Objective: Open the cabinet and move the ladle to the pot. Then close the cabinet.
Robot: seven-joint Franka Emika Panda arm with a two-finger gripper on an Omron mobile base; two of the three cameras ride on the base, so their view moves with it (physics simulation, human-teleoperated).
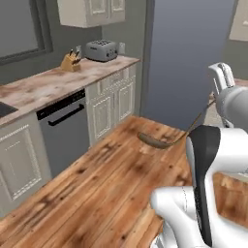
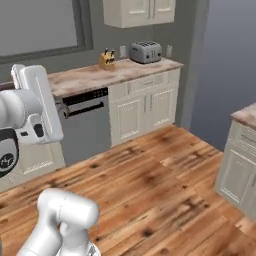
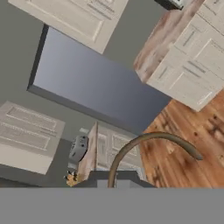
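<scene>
While the ladle (image 1: 167, 139) is carried through the air above the wooden floor (image 1: 97, 189), the transport step of the task is judged to be in hand. At the far left of the left base view, a stone-topped counter (image 1: 53, 85) is seen with a knife block (image 1: 70, 63) and a toaster (image 1: 101, 50) on it, and a cream cabinet (image 1: 89, 10) is mounted on the wall above. Further right, the ladle's dark bowl hangs low over the floor, and its thin curved handle rises to the right toward the white arm. In the hand view, the handle is seen arching up and away from between the fingertips of the tool (image 3: 114, 178), which is closed on the handle's end. No pot can be made out, so the next move is judged to call for bringing the pot within reach, then lowering the bowl into it before the grip is released. The cabinet would be closed afterwards.
</scene>
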